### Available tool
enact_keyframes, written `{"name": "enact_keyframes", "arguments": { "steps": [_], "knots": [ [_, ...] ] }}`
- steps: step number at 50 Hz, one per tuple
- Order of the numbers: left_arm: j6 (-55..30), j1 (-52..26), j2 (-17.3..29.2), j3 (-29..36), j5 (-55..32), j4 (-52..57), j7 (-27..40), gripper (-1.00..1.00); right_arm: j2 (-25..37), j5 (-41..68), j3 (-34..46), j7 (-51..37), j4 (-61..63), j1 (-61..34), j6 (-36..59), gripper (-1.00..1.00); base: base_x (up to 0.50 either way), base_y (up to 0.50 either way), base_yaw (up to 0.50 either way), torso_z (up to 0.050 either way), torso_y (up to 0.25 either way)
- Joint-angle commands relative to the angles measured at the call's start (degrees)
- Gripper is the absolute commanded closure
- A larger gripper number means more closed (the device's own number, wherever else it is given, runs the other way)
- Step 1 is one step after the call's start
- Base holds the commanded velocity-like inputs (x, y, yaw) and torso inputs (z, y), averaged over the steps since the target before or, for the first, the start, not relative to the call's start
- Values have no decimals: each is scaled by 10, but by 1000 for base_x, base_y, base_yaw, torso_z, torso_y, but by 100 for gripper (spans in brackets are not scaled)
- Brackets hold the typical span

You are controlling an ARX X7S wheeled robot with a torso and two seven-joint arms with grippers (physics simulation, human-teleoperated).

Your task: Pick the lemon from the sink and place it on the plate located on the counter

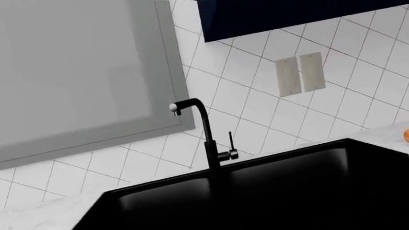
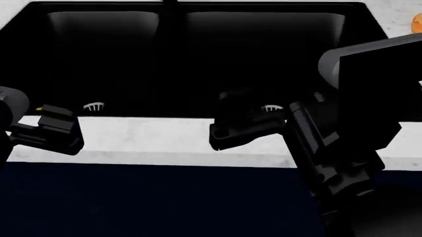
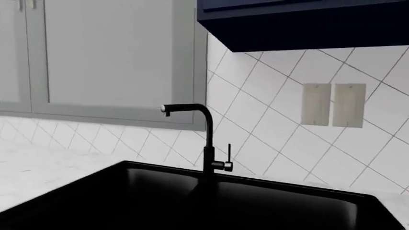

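Two black arms hover over the big black double sink [image 2: 197, 54]. I cannot tell if their fingers are apart. A bit of yellow lemon [image 2: 39, 108] peeks beside the left gripper [image 2: 59, 129]; reach there slowly.

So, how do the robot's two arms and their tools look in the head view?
Both are matte black and blocky, with no cables or markings visible. The left tool is a compact block beyond a rounded grey joint. The right tool sits on a thicker, segmented arm with a grey-edged upper housing.
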State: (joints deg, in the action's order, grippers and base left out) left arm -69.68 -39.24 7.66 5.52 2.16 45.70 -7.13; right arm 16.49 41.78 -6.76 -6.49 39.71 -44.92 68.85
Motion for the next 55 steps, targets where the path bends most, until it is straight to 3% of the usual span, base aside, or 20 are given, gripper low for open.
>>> {"name": "enact_keyframes", "arguments": {
  "steps": [1,27,37,55],
  "knots": [
    [26,14,-4,6,10,-14,8,-100,-1,-6,7,-2,3,21,-14,-100,20,500,0,0,0],
    [19,12,4,13,4,-7,19,-100,5,12,2,-14,7,20,-9,-100,20,500,0,0,0],
    [10,7,5,18,2,-2,23,-100,7,25,-7,-21,13,18,1,-100,0,0,0,0,0],
    [2,-1,7,22,-5,2,27,-100,15,24,-2,-30,15,16,-5,-100,500,181,0,0,0]
  ]
}}
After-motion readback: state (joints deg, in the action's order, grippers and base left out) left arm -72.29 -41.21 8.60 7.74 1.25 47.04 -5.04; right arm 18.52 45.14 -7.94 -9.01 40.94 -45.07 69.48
